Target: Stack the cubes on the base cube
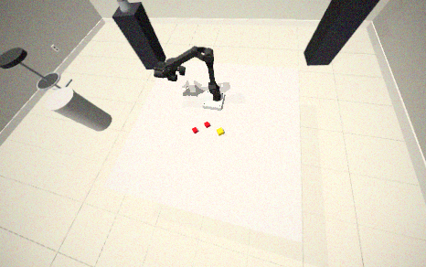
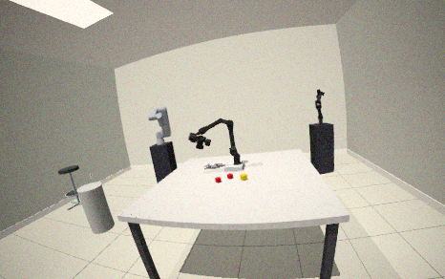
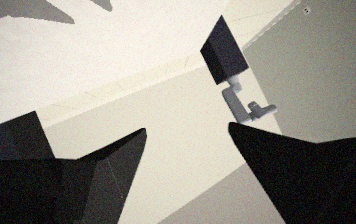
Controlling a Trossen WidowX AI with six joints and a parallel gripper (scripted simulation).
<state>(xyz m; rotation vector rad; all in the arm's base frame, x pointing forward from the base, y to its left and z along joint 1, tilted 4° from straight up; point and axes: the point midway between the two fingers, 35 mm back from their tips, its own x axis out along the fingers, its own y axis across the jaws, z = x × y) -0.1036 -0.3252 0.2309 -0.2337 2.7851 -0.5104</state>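
Two small red cubes lie apart on the table. One red cube [image 1: 195,130] [image 2: 218,180] is farther left, and the other red cube [image 1: 207,124] [image 2: 230,176] is between it and the yellow cube. The slightly larger yellow cube [image 1: 220,132] [image 2: 243,177], the single odd-coloured one, sits to the right with nothing on top. My gripper [image 1: 176,74] [image 2: 203,143] [image 3: 187,129] is open and empty, raised high above the table and behind and left of the cubes. The wrist view shows none of the cubes.
The white table [image 1: 206,183] [image 2: 229,205] bears the cubes and the arm's pale base plate [image 1: 213,105], which is behind the cubes. Off the table stand dark pedestals [image 1: 139,37] [image 2: 322,145] [image 3: 225,47] and a grey cylinder [image 1: 87,112] [image 2: 96,207].
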